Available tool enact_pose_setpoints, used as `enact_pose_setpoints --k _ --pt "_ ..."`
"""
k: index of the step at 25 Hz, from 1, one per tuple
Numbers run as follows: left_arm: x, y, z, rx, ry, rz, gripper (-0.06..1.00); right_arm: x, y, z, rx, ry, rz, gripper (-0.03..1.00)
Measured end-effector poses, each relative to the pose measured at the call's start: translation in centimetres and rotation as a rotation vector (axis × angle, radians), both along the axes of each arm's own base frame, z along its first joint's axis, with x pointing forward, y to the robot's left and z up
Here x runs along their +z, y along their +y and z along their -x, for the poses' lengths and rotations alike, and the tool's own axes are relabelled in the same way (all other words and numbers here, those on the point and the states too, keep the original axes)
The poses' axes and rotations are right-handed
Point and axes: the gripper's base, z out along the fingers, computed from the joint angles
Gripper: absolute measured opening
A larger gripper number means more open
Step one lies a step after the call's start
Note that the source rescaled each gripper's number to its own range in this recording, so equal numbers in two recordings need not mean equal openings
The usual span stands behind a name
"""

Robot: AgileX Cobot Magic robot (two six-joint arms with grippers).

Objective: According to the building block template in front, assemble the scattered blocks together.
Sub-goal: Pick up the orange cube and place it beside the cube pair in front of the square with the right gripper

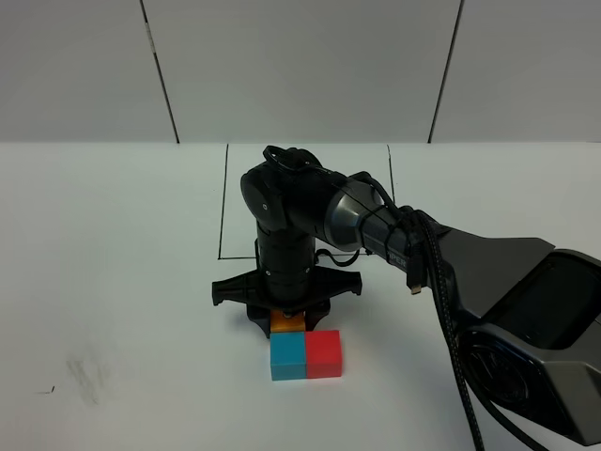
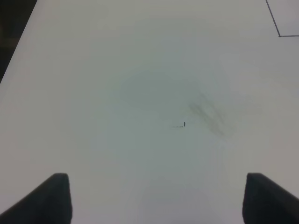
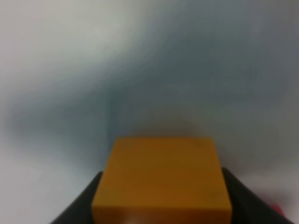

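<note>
An orange block (image 1: 287,324) sits between the fingers of my right gripper (image 1: 288,316), just behind a cyan-blue block (image 1: 288,357). A red block (image 1: 324,353) touches the cyan-blue one on its right side. The right wrist view is filled low down by the orange block (image 3: 161,179), with the right gripper (image 3: 163,207) shut on it from both sides. My left gripper (image 2: 156,200) is open over bare table, holding nothing. Of the building block template only the thin black outline (image 1: 222,202) shows; its cubes are hidden behind the right arm.
The right arm (image 1: 376,225) and its cable (image 1: 451,319) reach across the middle of the white table from the right. A faint grey smudge (image 1: 84,376) marks the table at the front left, and the same smudge (image 2: 208,114) lies ahead of the left gripper.
</note>
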Motion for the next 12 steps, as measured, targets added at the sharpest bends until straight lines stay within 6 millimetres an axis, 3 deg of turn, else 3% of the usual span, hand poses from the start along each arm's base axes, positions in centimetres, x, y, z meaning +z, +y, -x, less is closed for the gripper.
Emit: enact_pose_setpoints --k 12 --pt "0.0 0.0 0.0 0.0 0.0 0.0 0.79 -1.0 0.1 0.1 -0.009 0.03 -0.002 0.02"
